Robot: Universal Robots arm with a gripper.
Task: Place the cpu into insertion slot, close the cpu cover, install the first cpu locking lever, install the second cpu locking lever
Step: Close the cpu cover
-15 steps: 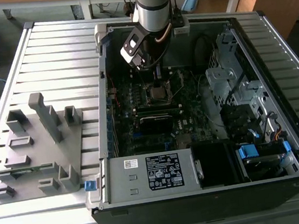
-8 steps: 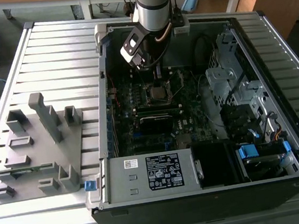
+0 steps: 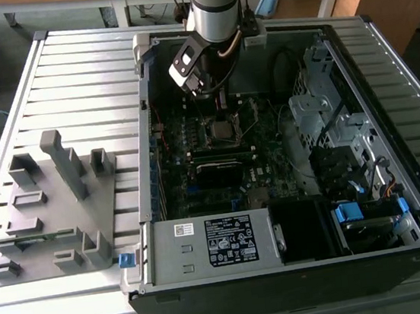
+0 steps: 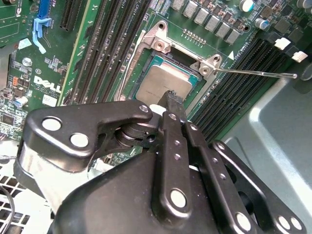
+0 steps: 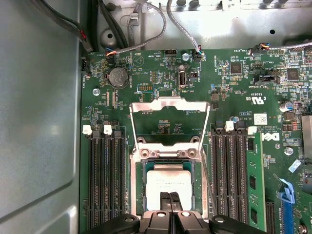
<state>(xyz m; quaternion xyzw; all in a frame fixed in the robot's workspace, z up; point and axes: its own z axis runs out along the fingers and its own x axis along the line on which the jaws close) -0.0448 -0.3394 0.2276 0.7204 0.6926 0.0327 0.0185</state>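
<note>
The cpu, a small square chip with a silver-grey top, lies flat in the insertion slot on the green board. My gripper is shut, its two narrow black fingers pressed together, with the tips right at the cpu's top near one edge. The cpu cover, a thin silver frame, stands swung up and open beyond the slot. A thin locking lever sticks out free from the socket's bracket. In the exterior view the gripper hangs inside the computer case just above the socket.
Long black memory slots flank the socket, with a green module in one. Cables run along the case wall. The power supply and drive cages crowd the case. A grey fixture sits at the exterior view's left.
</note>
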